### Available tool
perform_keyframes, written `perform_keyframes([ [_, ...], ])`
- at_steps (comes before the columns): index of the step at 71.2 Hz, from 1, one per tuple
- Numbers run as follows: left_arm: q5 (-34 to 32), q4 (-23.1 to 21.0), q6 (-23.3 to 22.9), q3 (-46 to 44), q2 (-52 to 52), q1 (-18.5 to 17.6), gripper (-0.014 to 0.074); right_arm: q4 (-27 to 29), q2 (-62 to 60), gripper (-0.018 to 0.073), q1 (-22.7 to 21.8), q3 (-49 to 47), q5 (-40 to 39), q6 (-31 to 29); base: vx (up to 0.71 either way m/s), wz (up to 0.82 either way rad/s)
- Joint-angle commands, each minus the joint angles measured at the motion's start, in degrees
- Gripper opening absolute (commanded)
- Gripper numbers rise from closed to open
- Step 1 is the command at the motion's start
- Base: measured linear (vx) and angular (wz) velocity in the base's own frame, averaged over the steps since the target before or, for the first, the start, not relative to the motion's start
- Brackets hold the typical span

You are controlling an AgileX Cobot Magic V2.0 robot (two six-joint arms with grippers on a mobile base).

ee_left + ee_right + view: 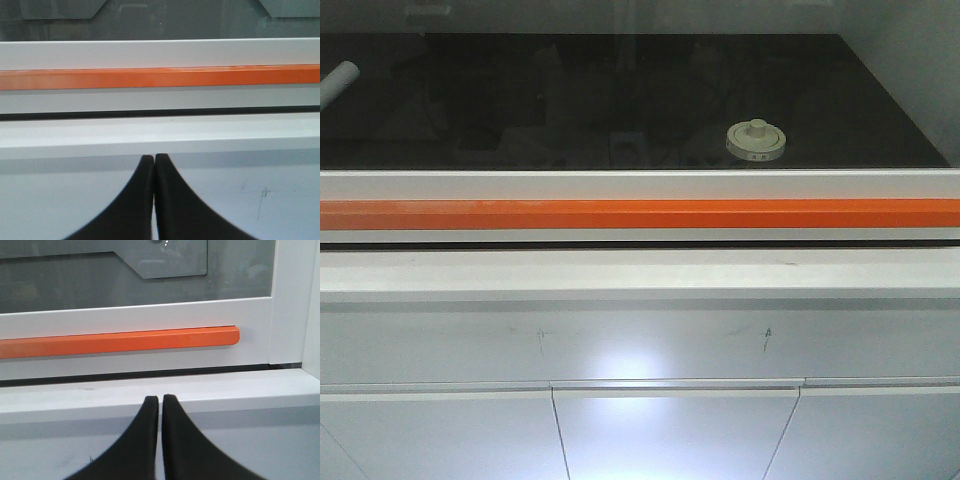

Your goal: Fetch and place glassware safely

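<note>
The glassware [757, 140], a squat clear jar with a round cream-white lid and small knob, stands behind a glass sash on a dark surface, right of centre in the front view. All of it shows above the sash frame. My left gripper [154, 159] is shut with nothing in it, its black fingertips touching in front of a white ledge. In its own wrist view my right gripper [160, 400] is also shut and holds nothing, pointing at the same ledge. Neither gripper appears in the front view.
An orange handle bar [640, 214] runs across the white sash frame [640, 184]; its right end [232, 335] shows in the right wrist view. A white tube [337, 84] lies at far left behind the glass. White cabinet fronts [675, 430] sit below the ledge [640, 272].
</note>
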Motion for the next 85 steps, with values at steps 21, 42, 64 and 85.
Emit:
perform_keyframes([
  [21, -3.8, -0.2, -0.6, 1.5, -0.7, -0.4, -0.0007, 0.0, -0.7, -0.0004, -0.3, 1.2, -4.1, -0.2, 0.00, 0.00],
  [42, -3.8, -0.2, -0.6, 1.5, -0.7, -0.4, -0.0007, 0.0, -0.7, -0.0004, -0.3, 1.2, -4.1, -0.2, 0.00, 0.00],
  [64, -3.8, -0.2, -0.6, 1.5, -0.7, -0.4, -0.0007, 0.0, -0.7, -0.0004, -0.3, 1.2, -4.1, -0.2, 0.00, 0.00],
  [85, -4.0, -0.2, -0.6, 1.5, -0.7, -0.4, -0.0007, 0.0, -0.7, -0.0004, -0.3, 1.1, -4.1, -0.2, 0.00, 0.00],
])
